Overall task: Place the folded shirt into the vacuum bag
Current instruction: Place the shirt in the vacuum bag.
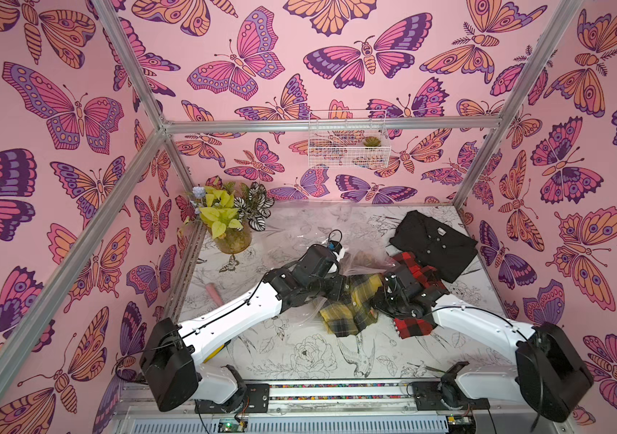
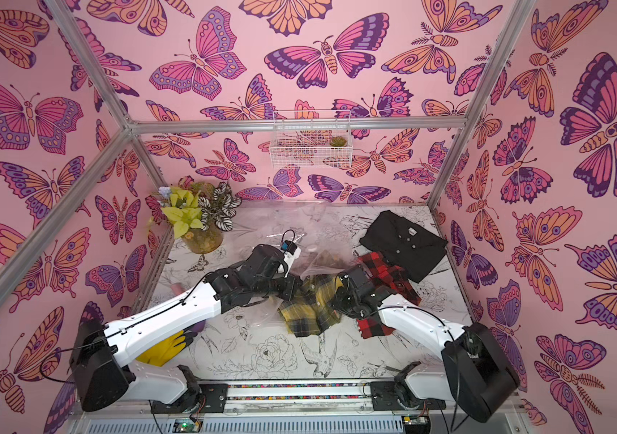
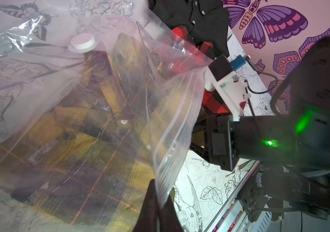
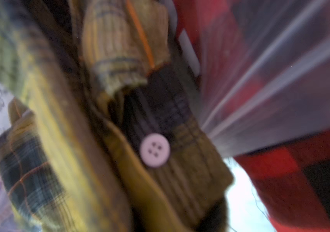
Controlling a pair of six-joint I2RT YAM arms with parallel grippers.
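The folded shirt (image 1: 352, 306) is yellow and dark plaid and lies mid-table between my two wrists. In the left wrist view it shows through the clear vacuum bag (image 3: 45, 84), with the bag's round white valve (image 3: 82, 42) beyond it. My left gripper (image 3: 159, 209) is shut on the bag's ribbed zip edge (image 3: 177, 128) and holds it up off the table. My right gripper (image 1: 376, 300) is pushed into the shirt at the bag's mouth. The right wrist view is blurred and full of plaid cloth (image 4: 120, 124) with a white button (image 4: 154, 150), so its jaws are hidden.
A red and black plaid shirt (image 1: 417, 280) lies under my right wrist, and a black folded shirt (image 1: 432, 242) lies behind it. A potted plant (image 1: 230, 225) stands at the back left. A pink object (image 1: 212, 292) and a yellow glove (image 2: 166, 347) lie by my left arm.
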